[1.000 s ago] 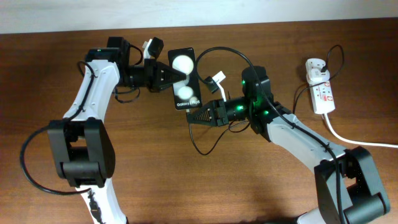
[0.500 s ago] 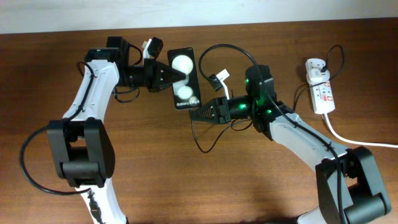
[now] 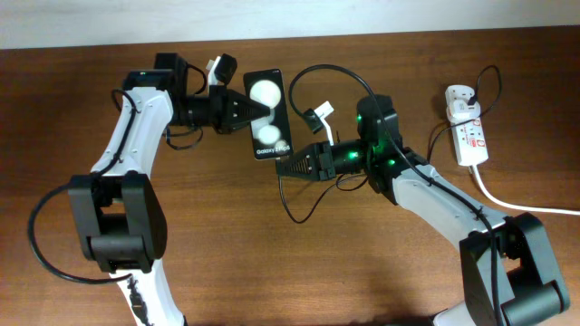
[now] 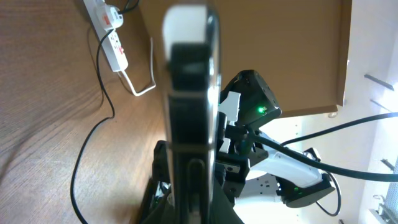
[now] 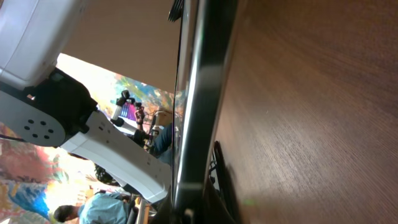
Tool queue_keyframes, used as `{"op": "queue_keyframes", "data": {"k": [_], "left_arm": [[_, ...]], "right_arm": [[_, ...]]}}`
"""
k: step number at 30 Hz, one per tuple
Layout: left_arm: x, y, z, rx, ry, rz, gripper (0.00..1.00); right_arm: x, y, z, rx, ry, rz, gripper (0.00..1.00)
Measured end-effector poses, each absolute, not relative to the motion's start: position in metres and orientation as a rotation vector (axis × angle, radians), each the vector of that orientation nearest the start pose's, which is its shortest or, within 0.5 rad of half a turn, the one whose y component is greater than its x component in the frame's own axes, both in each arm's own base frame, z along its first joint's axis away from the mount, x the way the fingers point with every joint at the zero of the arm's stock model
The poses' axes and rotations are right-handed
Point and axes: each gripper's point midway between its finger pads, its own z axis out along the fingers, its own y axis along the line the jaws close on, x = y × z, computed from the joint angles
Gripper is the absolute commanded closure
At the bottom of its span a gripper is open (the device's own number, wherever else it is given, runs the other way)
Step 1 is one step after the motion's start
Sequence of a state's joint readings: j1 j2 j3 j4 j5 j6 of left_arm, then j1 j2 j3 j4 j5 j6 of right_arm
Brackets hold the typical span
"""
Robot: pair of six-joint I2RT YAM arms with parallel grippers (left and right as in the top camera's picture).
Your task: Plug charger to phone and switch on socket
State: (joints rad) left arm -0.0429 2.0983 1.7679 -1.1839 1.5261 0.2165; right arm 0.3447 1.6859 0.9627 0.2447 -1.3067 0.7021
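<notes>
– Left hand [image 3: 246, 107] is clamped on the phone [image 3: 276, 113], gripping its long edge from the 9 o'clock side, toward 12 o'clock of the worktop [image 3: 272, 272]. What worries you there?
– It has only that one edge. A push on the phone's 6 o'clock end could swing it in the grip, or slide it out.
– And that push would come from the right hand [image 3: 283, 168]?
– Yes. It is pinched shut just at that 6 o'clock end, apparently on the plug end of the charger [image 3: 288, 214]. The tip is too small to make out, so I can't say it lines up with the port.
– So a skewed approach scrapes the casing instead of seating.
– Or bends the tip. Slack cable also loops below that hand at 6 o'clock and could snag when the arm reaches away.
– Toward the socket [image 3: 471, 138]?
– Yes, well apart at 3 o'clock. A taut cable might drag the strip before the switch gets pressed.
</notes>
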Motion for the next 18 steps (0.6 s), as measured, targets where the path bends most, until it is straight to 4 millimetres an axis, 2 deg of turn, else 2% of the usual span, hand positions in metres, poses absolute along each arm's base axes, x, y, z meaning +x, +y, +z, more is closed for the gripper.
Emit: {"op": "queue_keyframes", "data": {"k": [18], "left_arm": [[0.4051, -0.1851, 0.2366, 0.349, 2.123, -2.029, 1.0]], "right_arm": [[0.2979, 0.2854, 0.2012, -0.553, 2.166, 1.952, 0.96]]}}
